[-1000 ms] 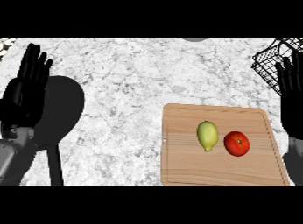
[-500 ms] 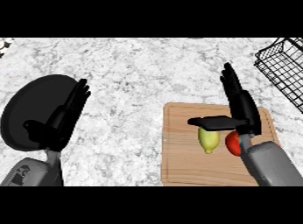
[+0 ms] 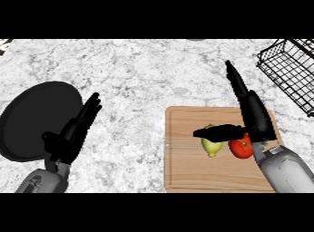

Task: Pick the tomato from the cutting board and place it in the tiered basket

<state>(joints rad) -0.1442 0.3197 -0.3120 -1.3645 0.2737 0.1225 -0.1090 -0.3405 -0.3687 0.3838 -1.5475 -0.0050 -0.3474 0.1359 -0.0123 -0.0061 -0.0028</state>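
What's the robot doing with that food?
The robot's right hand hangs open above the wooden cutting board, its thumb stretched over a yellow-green fruit and a red tomato beside it. Nothing is picked up yet. The wire basket waits at the far right. The left hand is open near a black frying pan.

The right black hand (image 3: 251, 118) covers the upper right part of the round red tomato (image 3: 239, 148), and its thumb hides the top of the yellow-green lemon-shaped fruit (image 3: 212, 146). The black wire tiered basket (image 3: 299, 72) is cut off at the right edge. The rectangular wooden cutting board (image 3: 190, 163) has its near edge cut off.
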